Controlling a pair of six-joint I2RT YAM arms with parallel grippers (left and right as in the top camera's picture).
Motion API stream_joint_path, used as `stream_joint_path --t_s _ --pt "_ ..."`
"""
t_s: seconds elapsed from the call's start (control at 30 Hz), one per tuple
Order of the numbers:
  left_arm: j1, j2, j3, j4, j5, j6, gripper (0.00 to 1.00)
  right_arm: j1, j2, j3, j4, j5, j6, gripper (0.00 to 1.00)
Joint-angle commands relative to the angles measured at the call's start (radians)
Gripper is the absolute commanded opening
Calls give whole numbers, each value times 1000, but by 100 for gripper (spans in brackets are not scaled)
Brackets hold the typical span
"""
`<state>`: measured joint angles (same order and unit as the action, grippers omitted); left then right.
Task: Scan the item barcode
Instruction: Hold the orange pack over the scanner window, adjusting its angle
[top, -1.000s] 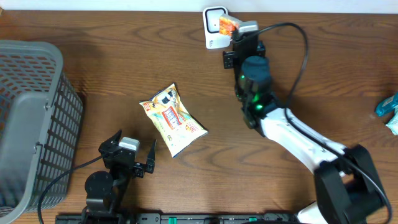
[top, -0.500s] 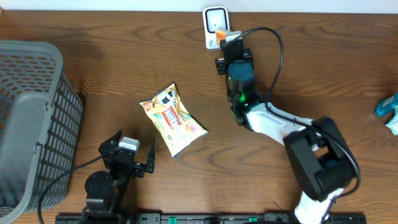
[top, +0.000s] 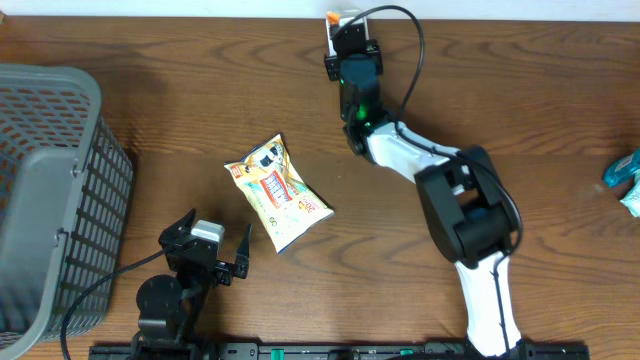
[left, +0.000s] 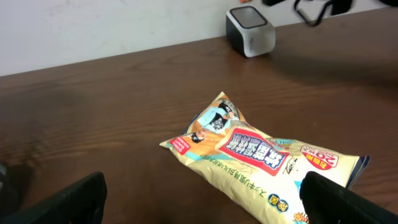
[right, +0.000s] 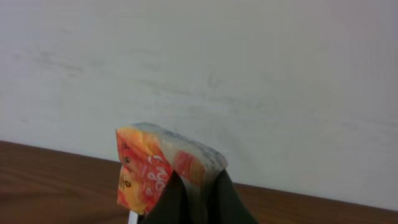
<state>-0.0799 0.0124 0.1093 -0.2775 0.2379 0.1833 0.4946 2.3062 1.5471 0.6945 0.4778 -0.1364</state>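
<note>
Overhead: right gripper (top: 342, 28) is clamping the orange packet (right: 152, 171) above the scanner (left: 250, 31), possibly covering its barcode; left gripper (top: 212, 238) is gaping, empty.

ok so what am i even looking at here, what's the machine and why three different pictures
Two robot arms sit at a brown wooden table. One picture looks down from above; the other two come from small cameras on each arm's wrist. On the table lie a yellow crinkly snack bag, a grey plastic mesh basket and a small white box scanner. The right gripper is shut on a small orange and white packet, holding it up by the scanner. The left gripper is open and empty.
</note>
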Motion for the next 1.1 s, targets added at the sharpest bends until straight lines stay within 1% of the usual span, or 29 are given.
stream_joint_path --t_s 0.0,0.2,0.7,0.93,1.07 --pt "-2 -2 -16 -21 13 -2 98 -18 109 144 -27 10 0 1" --pt "-2 -2 -16 -21 13 -2 98 -34 201 239 -49 10 0 1" --pt "-2 -2 -16 -21 13 -2 98 -63 238 239 -140 10 27 1" --pt "-2 -2 -16 -21 13 -2 98 -59 238 239 -244 5 27 1" --pt "-2 -2 -16 -21 13 -2 98 -58 238 239 -321 -32 27 1"
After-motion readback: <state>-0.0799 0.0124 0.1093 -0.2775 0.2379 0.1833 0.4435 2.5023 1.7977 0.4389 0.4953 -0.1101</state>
